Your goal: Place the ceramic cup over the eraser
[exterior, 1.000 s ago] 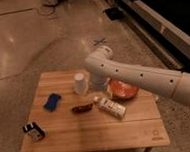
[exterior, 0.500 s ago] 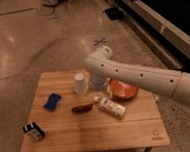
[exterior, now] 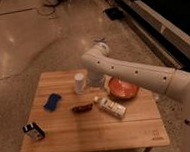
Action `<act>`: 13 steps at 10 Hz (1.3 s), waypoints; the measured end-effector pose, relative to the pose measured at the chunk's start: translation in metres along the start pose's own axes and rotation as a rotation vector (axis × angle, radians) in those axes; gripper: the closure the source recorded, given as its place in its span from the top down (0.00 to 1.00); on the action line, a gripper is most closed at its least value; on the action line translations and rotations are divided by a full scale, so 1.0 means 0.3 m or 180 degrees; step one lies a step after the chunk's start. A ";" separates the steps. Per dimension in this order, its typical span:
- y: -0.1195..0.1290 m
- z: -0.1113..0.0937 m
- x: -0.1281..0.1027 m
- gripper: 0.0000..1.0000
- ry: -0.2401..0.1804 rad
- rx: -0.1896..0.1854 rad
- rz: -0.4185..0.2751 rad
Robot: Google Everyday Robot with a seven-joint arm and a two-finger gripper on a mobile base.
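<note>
The robot's tool (exterior: 93,83) hangs at centre frame, jaws apart and gripping nothing, just right of the white ceramic cup (exterior: 79,83), which stands upright on the wooden surface (exterior: 93,136). The black eraser (exterior: 33,131) lies well apart at lower left, nearer the camera than a blue flat object (exterior: 52,102).
</note>
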 end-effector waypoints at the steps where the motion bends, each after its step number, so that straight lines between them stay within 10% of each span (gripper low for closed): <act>1: -0.059 0.009 0.032 0.80 0.0033 0.0016 -0.0097; 8: -0.298 0.112 0.219 0.80 0.0227 -0.0079 -0.0535; 13: -0.324 0.186 0.325 0.80 0.0226 -0.0158 -0.0587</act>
